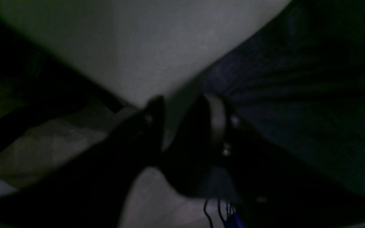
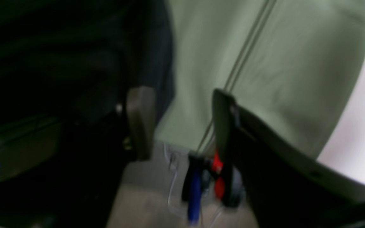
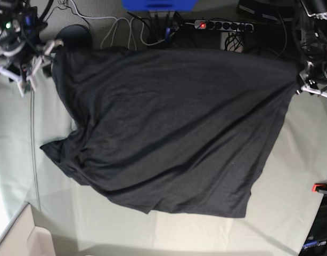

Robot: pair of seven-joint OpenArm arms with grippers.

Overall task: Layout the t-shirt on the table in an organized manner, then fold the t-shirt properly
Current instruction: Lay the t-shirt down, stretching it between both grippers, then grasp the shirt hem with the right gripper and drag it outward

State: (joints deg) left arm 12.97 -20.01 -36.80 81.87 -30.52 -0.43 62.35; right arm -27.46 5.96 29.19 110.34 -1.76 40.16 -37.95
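**Dark shirt spread across pale green table, both claws at its far corners**

Pale grey-green cloth covers the table, which fills most of the base view, with a faint crease line running down its left side and a small red clamp at the right edge. Beyond the table's top edge lie a power strip with a lit red switch, loose cables and a blue object.

Spread over the middle of the table is the t-shirt, charcoal-black, plain side up, with no print showing. Its upper edge runs along the top of the table from upper left to upper right. One sleeve pokes out at the left middle of the frame, and the lower hem slants down to a corner at the lower centre right. Shallow wrinkles cross the fabric.

The right gripper sits at the upper left of the base view, beside the shirt's upper left corner. Its wrist view shows the fingers spread apart with bare green table between them; the dark fabric lies just beside the left finger, not pinched.

The left gripper is at the upper right, at the shirt's other top corner. Its wrist view is very dim: the jaws stand slightly parted, pale table showing in the gap, the shirt's corner reaching in from the right. Whether fabric touches a finger cannot be told.
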